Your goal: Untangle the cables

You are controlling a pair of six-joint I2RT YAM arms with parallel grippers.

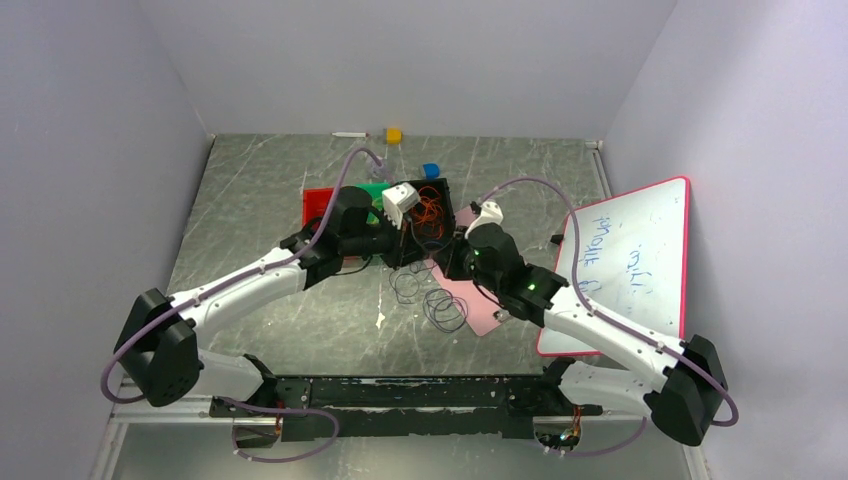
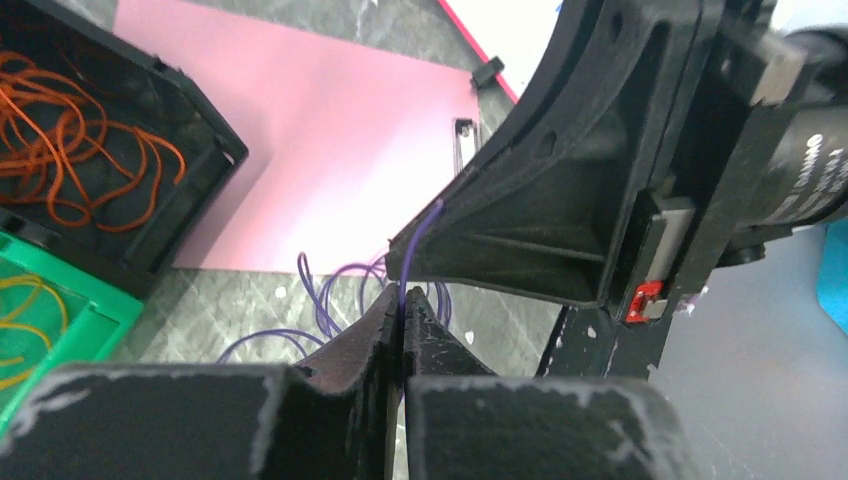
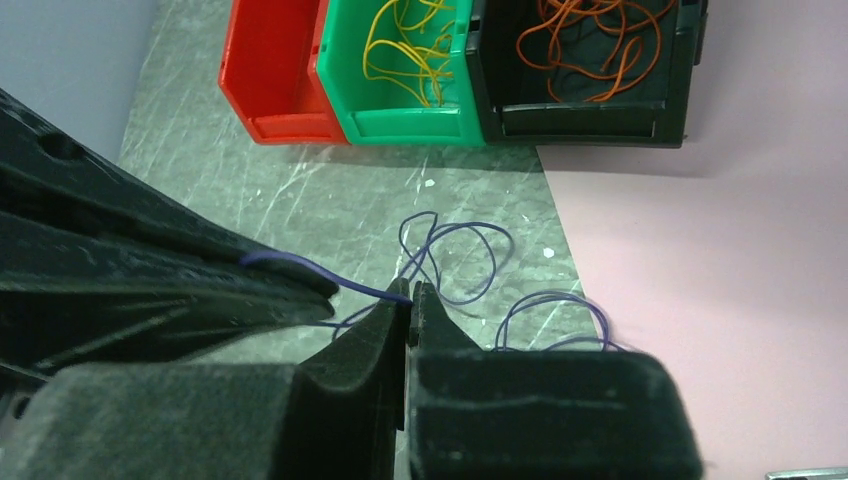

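Whiteboard (image 1: 640, 250) scrawl looks illegible; L gripper (image 2: 403, 312), R gripper (image 3: 411, 305) pinch cable (image 2: 416, 243).

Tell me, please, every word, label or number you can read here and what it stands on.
Blue handwriting on the red-framed whiteboard: two lines, turned sideways, too small to read.
White print on the black round arm housing: blurred and cut off, unreadable.
No other text shows.
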